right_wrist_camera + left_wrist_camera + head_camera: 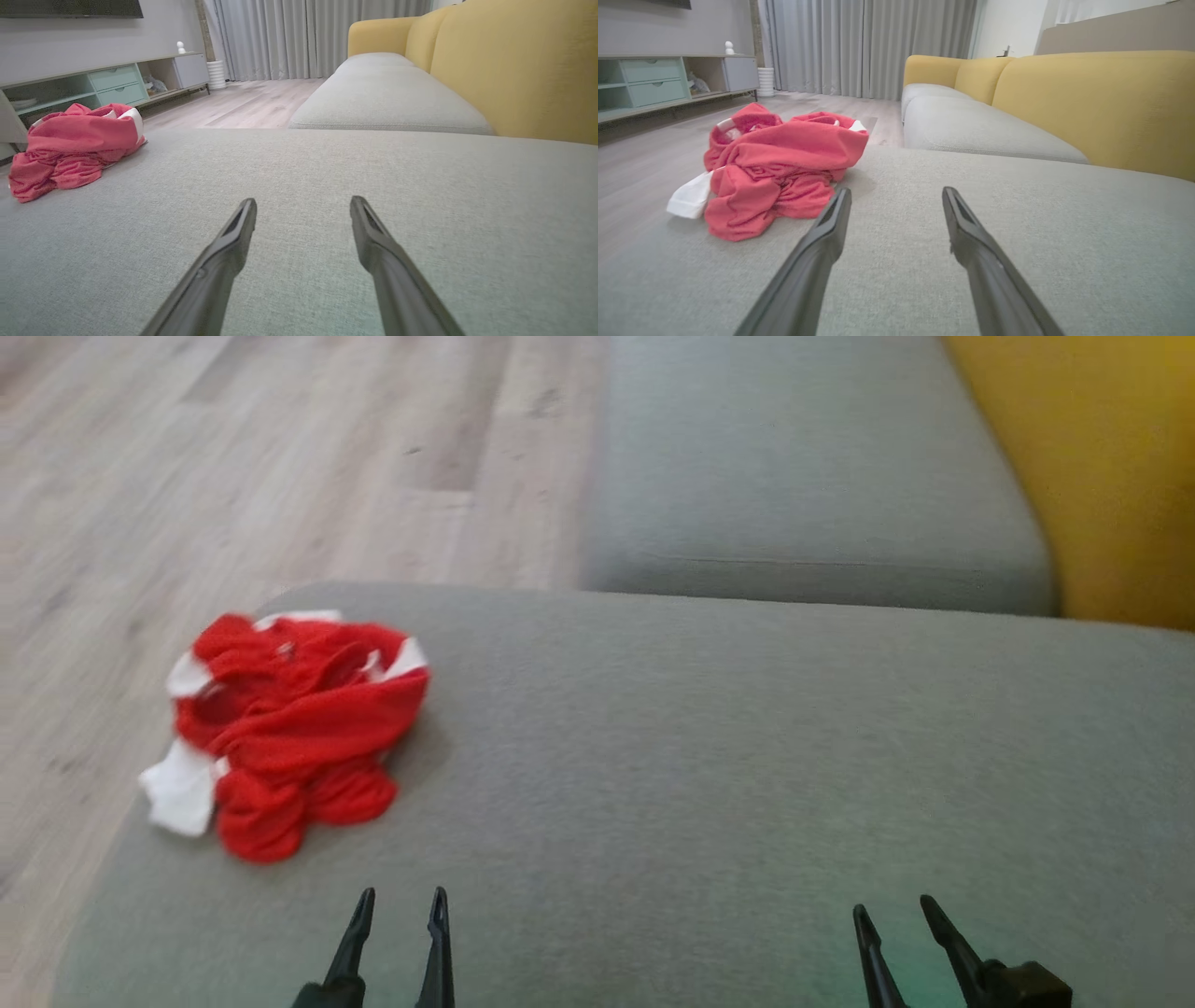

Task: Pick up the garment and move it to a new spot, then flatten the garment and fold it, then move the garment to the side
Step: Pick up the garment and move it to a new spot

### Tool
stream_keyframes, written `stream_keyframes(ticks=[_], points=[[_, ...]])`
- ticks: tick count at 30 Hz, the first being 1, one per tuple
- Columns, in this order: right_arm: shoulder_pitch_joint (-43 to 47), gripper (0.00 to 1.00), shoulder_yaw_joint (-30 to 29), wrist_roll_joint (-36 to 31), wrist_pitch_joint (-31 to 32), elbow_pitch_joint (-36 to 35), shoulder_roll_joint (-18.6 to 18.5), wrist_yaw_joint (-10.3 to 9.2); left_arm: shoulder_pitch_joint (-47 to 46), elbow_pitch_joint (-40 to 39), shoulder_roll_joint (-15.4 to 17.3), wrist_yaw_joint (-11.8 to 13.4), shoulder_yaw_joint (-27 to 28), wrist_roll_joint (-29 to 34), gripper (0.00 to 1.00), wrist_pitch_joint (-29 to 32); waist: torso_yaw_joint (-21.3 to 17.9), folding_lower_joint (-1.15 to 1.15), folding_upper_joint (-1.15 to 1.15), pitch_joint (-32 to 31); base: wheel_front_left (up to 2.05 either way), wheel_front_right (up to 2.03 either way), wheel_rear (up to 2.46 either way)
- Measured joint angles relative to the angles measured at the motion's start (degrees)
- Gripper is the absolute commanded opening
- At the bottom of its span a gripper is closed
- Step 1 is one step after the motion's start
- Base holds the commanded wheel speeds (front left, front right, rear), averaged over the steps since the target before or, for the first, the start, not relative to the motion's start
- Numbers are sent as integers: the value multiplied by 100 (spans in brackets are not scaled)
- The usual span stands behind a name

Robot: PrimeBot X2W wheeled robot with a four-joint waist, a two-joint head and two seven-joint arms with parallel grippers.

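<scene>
The garment (294, 728) lies bunched near the left edge of the cushion (747, 756), with a white end poking out leftward. Its folds hide any clear long axis. The left gripper (400, 898) hovers near it, jaws spread and empty. The right gripper (894, 907), well apart, also gapes.

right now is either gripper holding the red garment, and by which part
Nothing is held. The left gripper and right gripper are both open and empty above the grey cushion. The garment lies crumpled near the cushion's left edge, untouched.
</scene>
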Motion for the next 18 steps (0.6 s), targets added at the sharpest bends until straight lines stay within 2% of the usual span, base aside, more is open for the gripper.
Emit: stream_keyframes(ticks=[6,10,16,18], points=[[-26,100,14,60,0,-10,0,0,-134,25,10,-53,221,124,100,0,728,0,0,112,0,0,0],[-231,100,177,38,0,2,0,0,-197,-129,10,35,460,143,100,-1,1212,0,0,264,0,0,0],[-899,100,411,-79,0,114,-3,1,-197,-448,10,255,744,35,100,-14,1636,2,0,669,0,0,0],[-947,100,469,-133,-1,157,-2,1,-200,-500,9,259,827,35,100,-14,1734,1,0,777,0,0,0]])
